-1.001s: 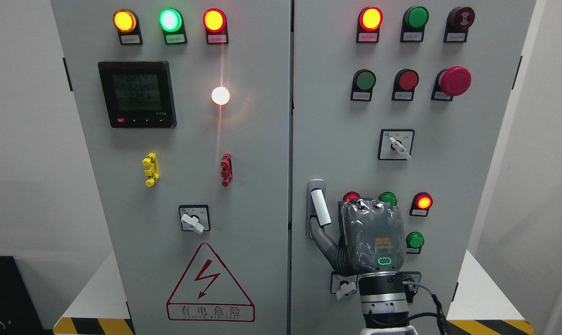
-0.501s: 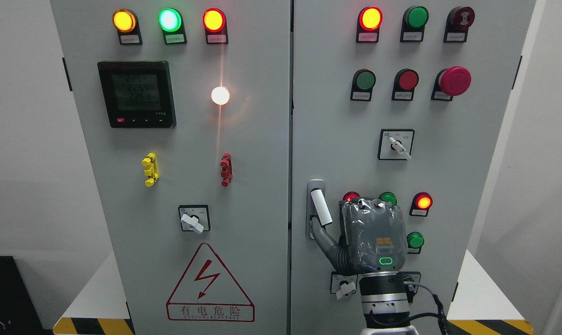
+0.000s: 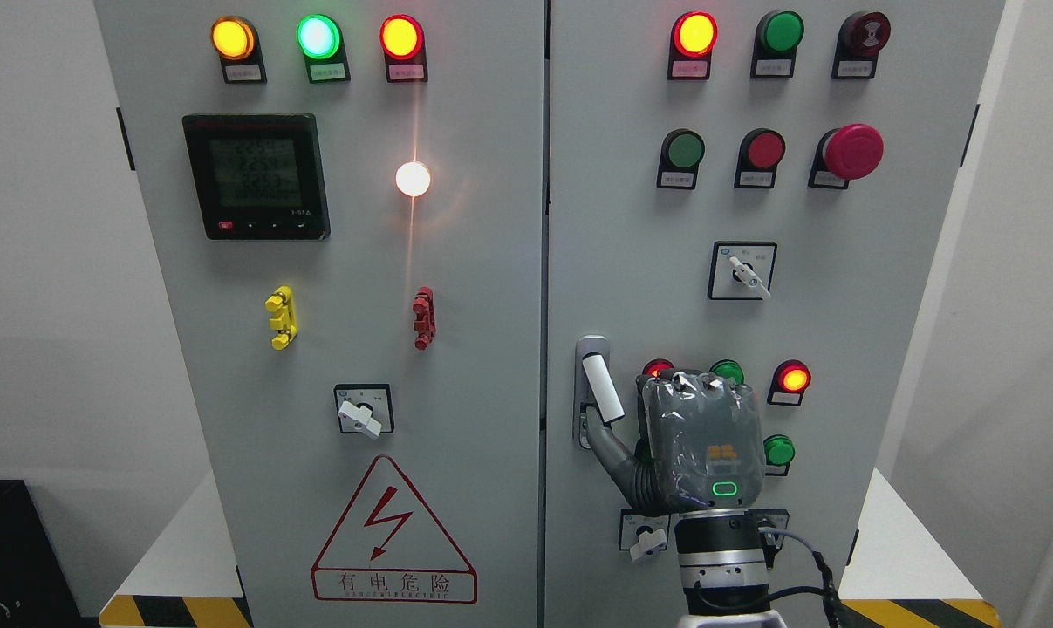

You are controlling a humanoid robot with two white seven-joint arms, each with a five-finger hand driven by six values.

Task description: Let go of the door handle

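Door handle (image 3: 602,390) sits at right door's (image 3: 648,262) left edge, swung out. Right hand (image 3: 696,440) just right of handle, thumb (image 3: 609,449) touching its base; other fingers hidden, grip unclear. No release under way.

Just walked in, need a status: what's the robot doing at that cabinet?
The right hand is up against the right-hand door of the grey electrical cabinet, beside the door handle. One digit reaches to the handle's lower end; the white lever is swung slightly off its mount. The other fingers are hidden behind the back of the hand, so whether the grip is on or off can't be told. Both doors look shut. The left arm isn't in view.
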